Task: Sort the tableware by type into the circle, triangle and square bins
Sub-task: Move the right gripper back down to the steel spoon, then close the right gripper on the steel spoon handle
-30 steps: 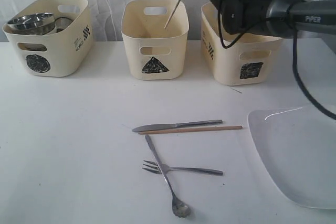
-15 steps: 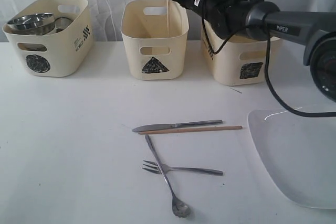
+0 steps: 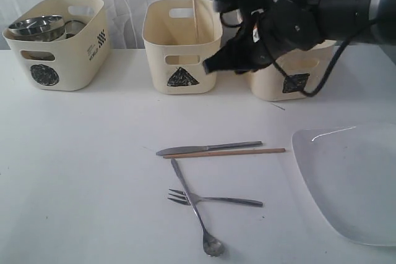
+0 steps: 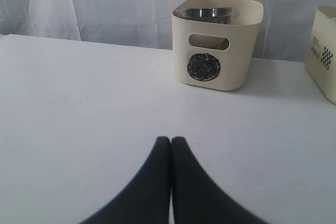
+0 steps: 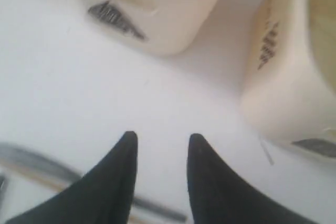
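Observation:
One wooden chopstick (image 3: 195, 13) stands leaning inside the triangle bin (image 3: 182, 44). My right gripper (image 3: 212, 66) hangs open and empty in front of the gap between that bin and the square bin (image 3: 291, 81); its fingers (image 5: 124, 153) are spread over the table. On the table lie the knife (image 3: 207, 148), the second chopstick (image 3: 247, 151), the fork (image 3: 213, 200) and the spoon (image 3: 197, 211). The large white plate (image 3: 352, 180) sits at the right. Steel vessels (image 3: 37, 26) fill the circle bin (image 3: 62, 60). The white bowl is hidden. My left gripper (image 4: 170, 140) is shut, empty.
The right arm's dark body covers the top of the square bin. In the left wrist view the circle bin (image 4: 218, 45) stands ahead, with another cream bin (image 4: 325, 51) at the edge. A white curtain hangs behind the bins.
The right gripper let go of the chopstick, which now rests in the triangle bin. The arm has swung down and forward, in front of the bins.

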You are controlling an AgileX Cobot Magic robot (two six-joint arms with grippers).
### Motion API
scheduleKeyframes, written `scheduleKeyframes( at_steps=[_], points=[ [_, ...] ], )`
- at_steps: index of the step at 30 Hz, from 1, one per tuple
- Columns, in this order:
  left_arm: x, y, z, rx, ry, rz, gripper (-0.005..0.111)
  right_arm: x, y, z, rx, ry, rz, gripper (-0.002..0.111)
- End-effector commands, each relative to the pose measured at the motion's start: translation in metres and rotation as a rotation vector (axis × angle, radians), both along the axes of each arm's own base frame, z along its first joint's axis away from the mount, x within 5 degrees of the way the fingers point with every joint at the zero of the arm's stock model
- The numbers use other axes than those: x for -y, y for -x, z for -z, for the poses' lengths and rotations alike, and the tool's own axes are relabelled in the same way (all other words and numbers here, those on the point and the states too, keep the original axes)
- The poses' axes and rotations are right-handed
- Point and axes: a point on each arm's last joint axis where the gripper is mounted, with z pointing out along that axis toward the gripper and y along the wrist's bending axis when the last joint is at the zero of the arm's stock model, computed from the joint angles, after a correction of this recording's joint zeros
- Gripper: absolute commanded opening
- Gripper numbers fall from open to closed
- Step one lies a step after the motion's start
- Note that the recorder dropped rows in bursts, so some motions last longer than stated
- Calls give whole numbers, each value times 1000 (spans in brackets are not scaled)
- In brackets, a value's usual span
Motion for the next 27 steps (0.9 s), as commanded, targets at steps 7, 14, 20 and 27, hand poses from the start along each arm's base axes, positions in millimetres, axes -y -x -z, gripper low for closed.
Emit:
scheduleKeyframes(
  at_steps=[7,14,20,27],
  points=[
    [0,0,1,7,9,-3,0,-64,66,55,-492,116,-258,43],
    [0,0,1,7,9,-3,0,-79,107,87,-617,124,-308,43],
    [0,0,1,7,9,-3,0,-89,118,93,-620,94,-331,43],
    [0,0,1,7,9,-3,0,-93,116,96,-592,82,-338,43]
  ],
)
